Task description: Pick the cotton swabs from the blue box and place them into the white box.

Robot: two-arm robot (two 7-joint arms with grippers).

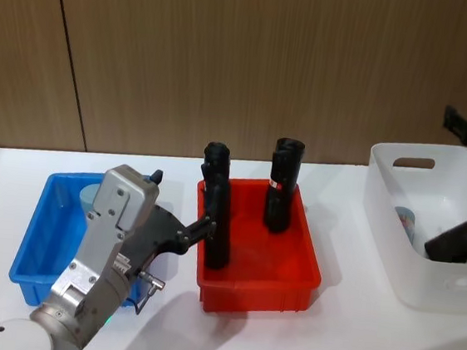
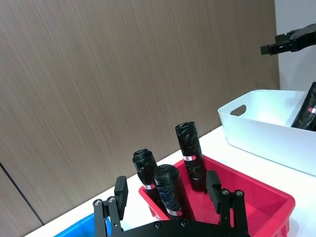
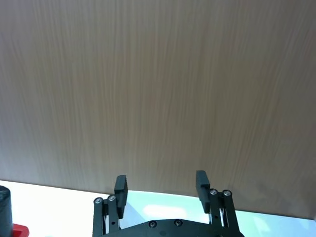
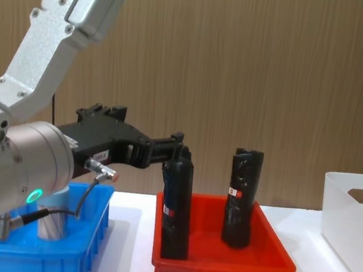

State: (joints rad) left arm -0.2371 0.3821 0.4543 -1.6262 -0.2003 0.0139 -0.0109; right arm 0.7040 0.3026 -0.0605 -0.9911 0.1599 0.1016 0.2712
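The blue box sits at the table's left, and one cotton swab jar stands in it, partly hidden by my left arm; the jar also shows low in the chest view. My left gripper hovers open and empty over the red bin's left end, its fingertips beside a black cylinder's top. The white box stands at the right with a pale-blue-lidded jar and a black cylinder inside. My right gripper is open, raised above the white box, facing the wall.
A red bin between the two boxes holds three upright black cylinders; the left wrist view shows them just past my fingers. A wooden wall runs behind the table. White tabletop lies between the red bin and the white box.
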